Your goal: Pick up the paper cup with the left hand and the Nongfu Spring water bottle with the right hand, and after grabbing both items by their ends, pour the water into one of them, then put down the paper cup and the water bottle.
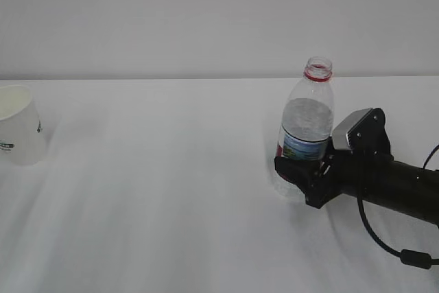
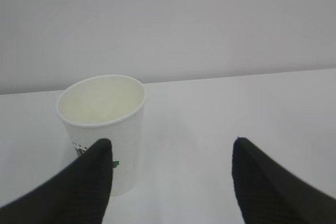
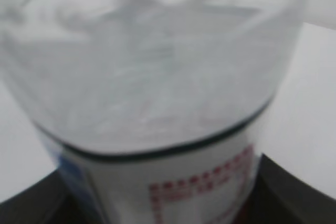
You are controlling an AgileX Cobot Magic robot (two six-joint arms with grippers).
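Clear Nongfu Spring water bottle (image 1: pixel 306 128) holds water (image 1: pixel 308 116); paper cup (image 2: pixel 102 129) empty.

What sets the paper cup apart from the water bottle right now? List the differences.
The paper cup is white, opaque and short; the water bottle is clear, ribbed and taller, with a red neck ring. The cup looks empty inside; the bottle holds water. The bottle sits between the right hand's fingers, while the left hand is open with the cup off to one side, ahead of one finger. Both stand upright and uncapped on the white table.

One paper cup (image 1: pixel 18 126), one water bottle (image 1: pixel 306 125), two pincers (image 1: pixel 296 171).
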